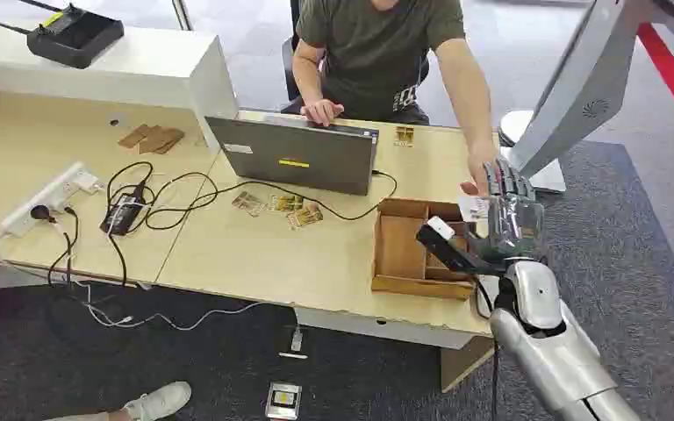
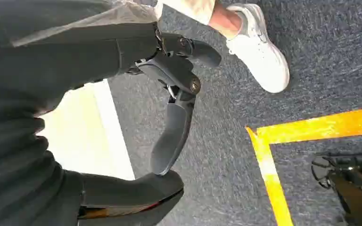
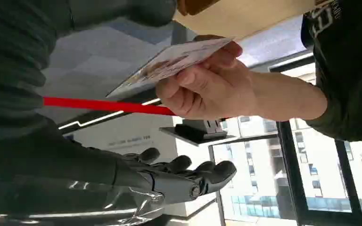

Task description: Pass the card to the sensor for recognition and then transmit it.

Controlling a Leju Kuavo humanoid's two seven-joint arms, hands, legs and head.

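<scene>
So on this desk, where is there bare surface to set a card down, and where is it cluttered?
Bare wood lies between the power strip and the brown pieces, and along the near edge between the scattered cards and the wooden tray. Crowded: the cable tangle around the adapter, and the tray's far right corner, where the person's hand meets the right hand.

Our right arm [image 1: 555,351] rises from five o'clock toward eleven o'clock, wrist straight, its right hand [image 1: 511,206] raised with fingers [image 3: 188,174] extended and apart, holding nothing. Our left hand [image 2: 169,94] hangs low, fingers loosely curved and spread, empty.
</scene>
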